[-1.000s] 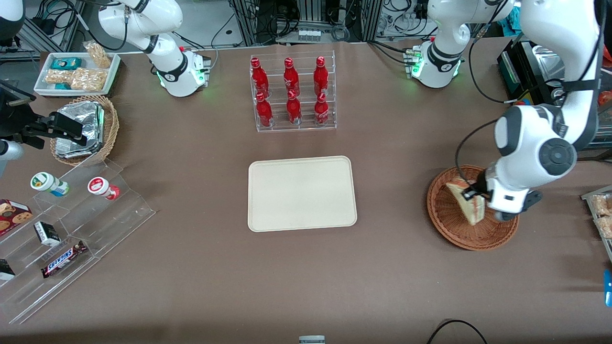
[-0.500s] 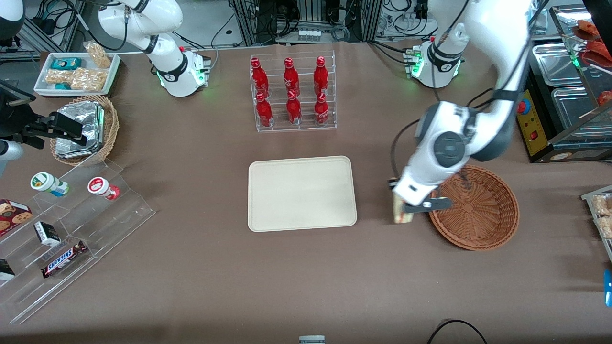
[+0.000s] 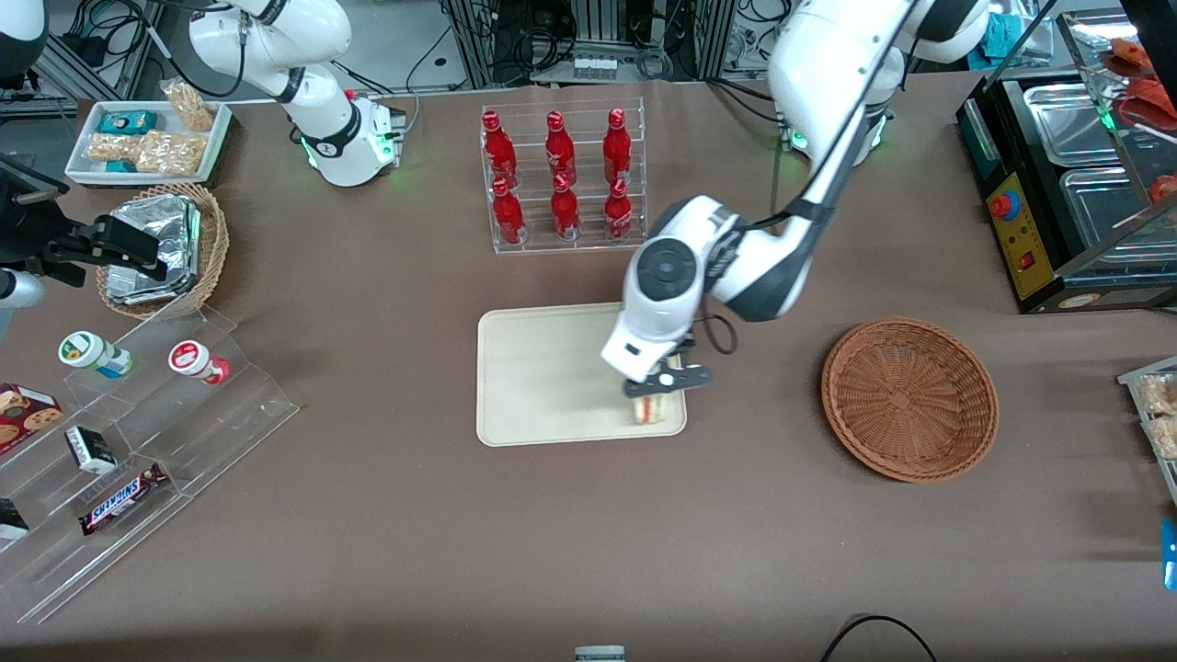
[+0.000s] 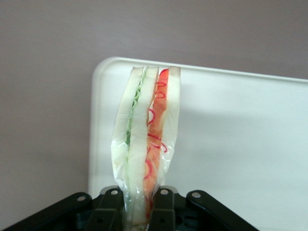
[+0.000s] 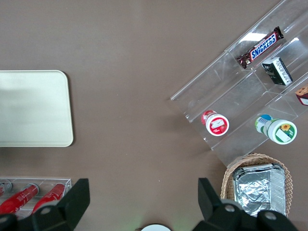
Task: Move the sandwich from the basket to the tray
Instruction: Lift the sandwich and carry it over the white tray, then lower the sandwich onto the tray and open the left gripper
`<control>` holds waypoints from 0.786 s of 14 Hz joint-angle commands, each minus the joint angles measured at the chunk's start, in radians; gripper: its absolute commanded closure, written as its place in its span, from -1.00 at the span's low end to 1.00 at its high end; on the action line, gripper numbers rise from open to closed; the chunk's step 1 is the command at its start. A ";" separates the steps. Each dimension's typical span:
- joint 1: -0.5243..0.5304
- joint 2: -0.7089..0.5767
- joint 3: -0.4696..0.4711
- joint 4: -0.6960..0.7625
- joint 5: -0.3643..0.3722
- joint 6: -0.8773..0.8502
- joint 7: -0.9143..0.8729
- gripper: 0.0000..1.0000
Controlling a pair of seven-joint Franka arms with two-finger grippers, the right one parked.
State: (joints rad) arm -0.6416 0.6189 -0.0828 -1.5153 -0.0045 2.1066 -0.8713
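My gripper hangs over the cream-beige tray, above the tray corner nearest the front camera on the basket's side. It is shut on the sandwich, a wrapped wedge of white bread with red and green layers. In the left wrist view the sandwich stands on edge, pinched between the two black fingers, with the tray below it. The gripper grips its lower end. The reddish-brown wicker basket sits empty toward the working arm's end of the table.
A clear rack of red bottles stands farther from the front camera than the tray. Toward the parked arm's end are a smaller wicker basket of foil packets, a white tray of snack bags and a clear stepped shelf of snacks.
The gripper has carried the sandwich out of the basket and across the table to above the tray. The basket is left empty.
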 commanded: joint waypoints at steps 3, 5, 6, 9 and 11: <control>-0.047 0.136 -0.040 0.165 -0.005 -0.016 -0.067 1.00; -0.084 0.174 -0.040 0.167 -0.003 0.034 -0.095 0.98; -0.087 0.189 -0.040 0.162 -0.003 0.065 -0.106 0.95; -0.089 0.196 -0.041 0.164 -0.006 0.062 -0.118 0.61; -0.095 0.194 -0.040 0.164 -0.015 0.058 -0.144 -1.00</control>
State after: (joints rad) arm -0.7253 0.8103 -0.1297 -1.3794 -0.0071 2.1820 -0.9801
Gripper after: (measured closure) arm 0.806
